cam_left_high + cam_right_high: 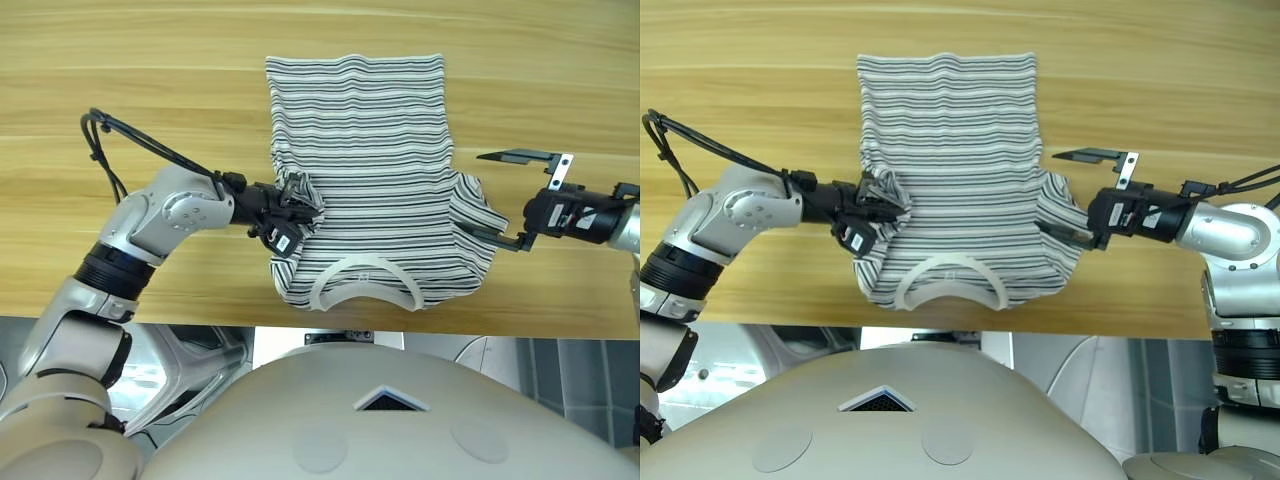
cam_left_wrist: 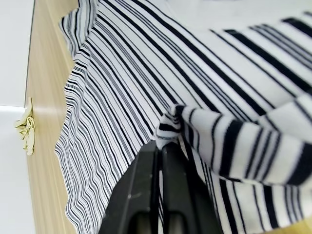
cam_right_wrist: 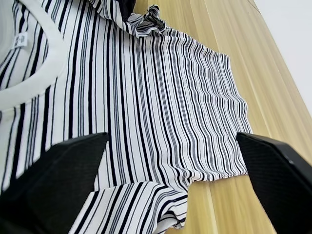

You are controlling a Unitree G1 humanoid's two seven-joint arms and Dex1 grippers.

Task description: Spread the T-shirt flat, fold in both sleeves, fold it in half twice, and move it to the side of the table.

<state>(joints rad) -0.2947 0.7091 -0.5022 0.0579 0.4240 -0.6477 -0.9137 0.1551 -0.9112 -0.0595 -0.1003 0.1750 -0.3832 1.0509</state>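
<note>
A black-and-white striped T-shirt lies on the wooden table, its white collar toward the near edge. My left gripper is shut on the left sleeve, which is bunched and pulled in over the shirt's body. The left wrist view has the closed fingers pinching a fold of striped cloth. My right gripper stands open at the shirt's right side. Its lower finger sits at the edge of the right sleeve; the upper finger is raised off the table. That sleeve lies between the spread fingers.
Bare wood lies left, right and beyond the shirt. The table's near edge runs just below the collar. A small pale scrap sits at the table's edge in the left wrist view.
</note>
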